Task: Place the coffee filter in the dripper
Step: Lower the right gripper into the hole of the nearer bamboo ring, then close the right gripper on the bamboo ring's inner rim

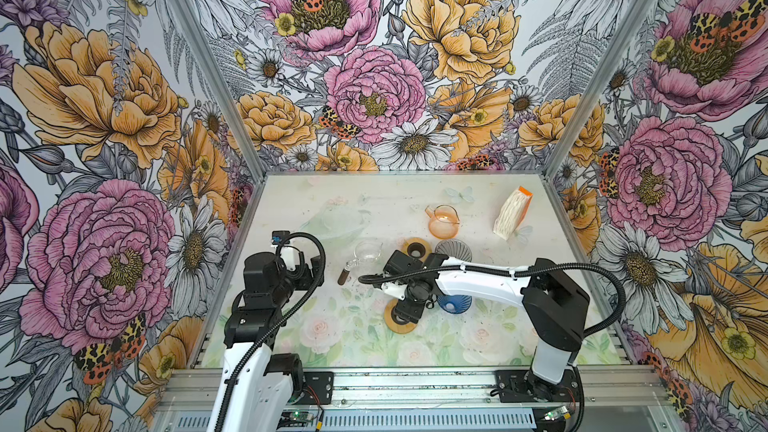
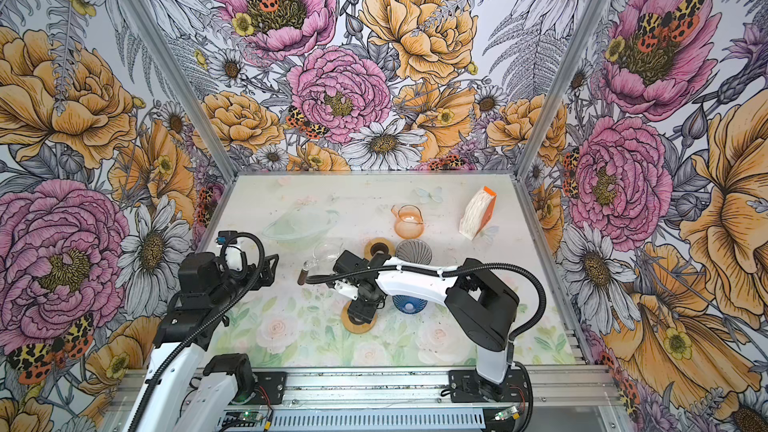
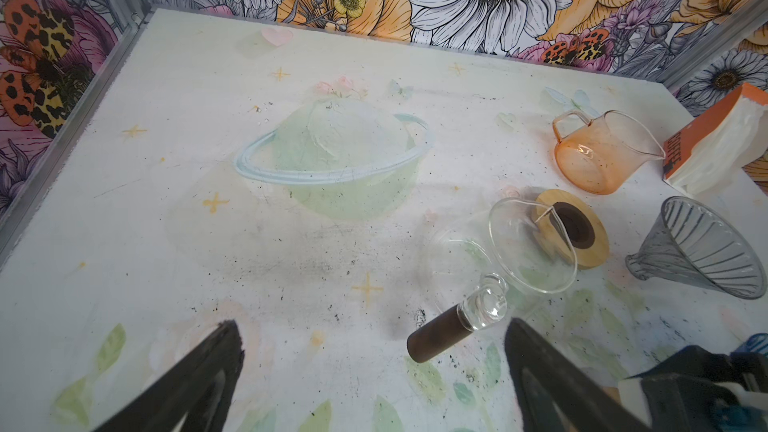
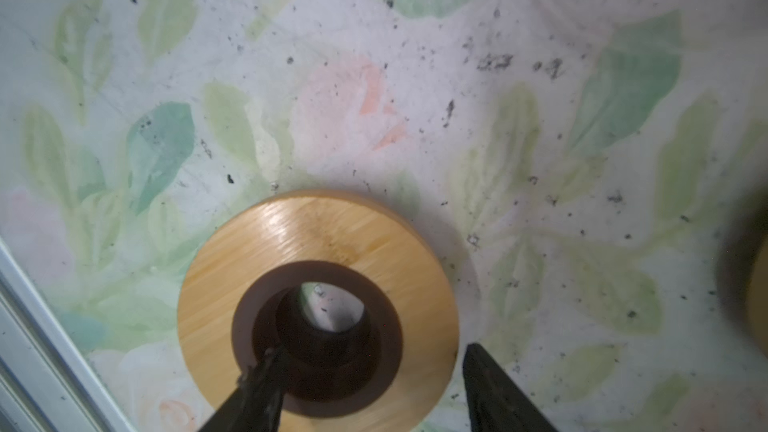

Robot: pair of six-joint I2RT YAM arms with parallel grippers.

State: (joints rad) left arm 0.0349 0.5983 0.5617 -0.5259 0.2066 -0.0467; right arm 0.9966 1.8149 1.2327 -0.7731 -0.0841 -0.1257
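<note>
Right gripper spread, straddling the wooden ring: one finger in its hole, the other just outside the rim. Contact unclear; ring's near edge is cut off. Left gripper spread wide over bare table.

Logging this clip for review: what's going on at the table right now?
The right gripper is down over a round bamboo ring with a dark centre collar near the front of the table. Its fingers are apart, one inside the hole and one outside the rim, not clamped yet. The left gripper hangs open at the left, holding nothing. The white paper filters sit in their orange box at the back right. The grey ribbed dripper has no filter.
</note>
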